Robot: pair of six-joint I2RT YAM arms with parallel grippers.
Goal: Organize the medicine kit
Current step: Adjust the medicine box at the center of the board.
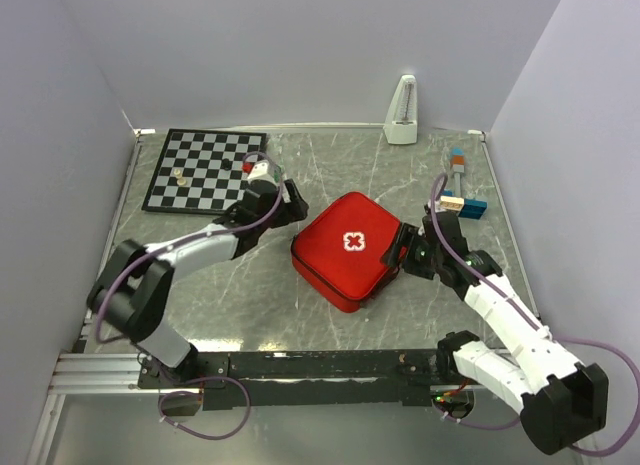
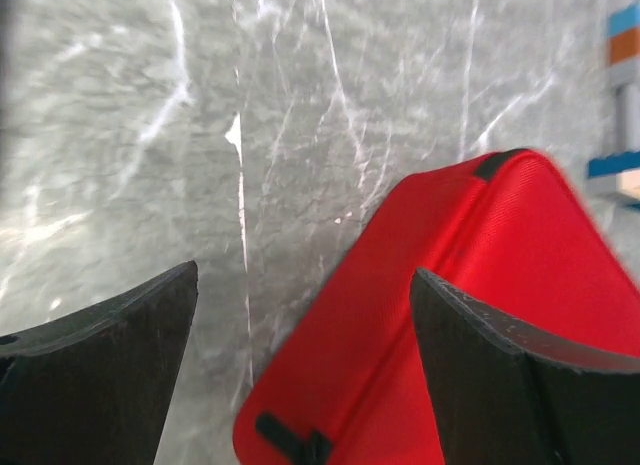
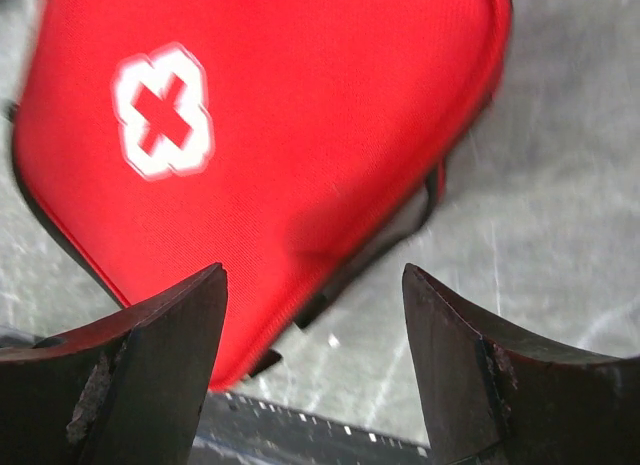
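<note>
The medicine kit (image 1: 348, 249) lies closed on the marble table, a red zippered case with a white cross (image 1: 353, 242) on its lid. My left gripper (image 1: 296, 201) hovers open just off the kit's far-left corner. In the left wrist view, that gripper (image 2: 305, 285) has its fingers wide apart over the kit (image 2: 480, 285) and bare table. My right gripper (image 1: 405, 248) stands open at the kit's right edge. The right wrist view shows the gripper (image 3: 312, 280) spanning the zippered edge of the kit (image 3: 300, 115), touching nothing I can see.
A black-and-white chessboard (image 1: 205, 169) with small pieces lies at the back left. A white metronome (image 1: 402, 111) stands by the back wall. Coloured blocks (image 1: 462, 185) sit at the back right. A dark rail (image 1: 320, 365) runs along the near edge.
</note>
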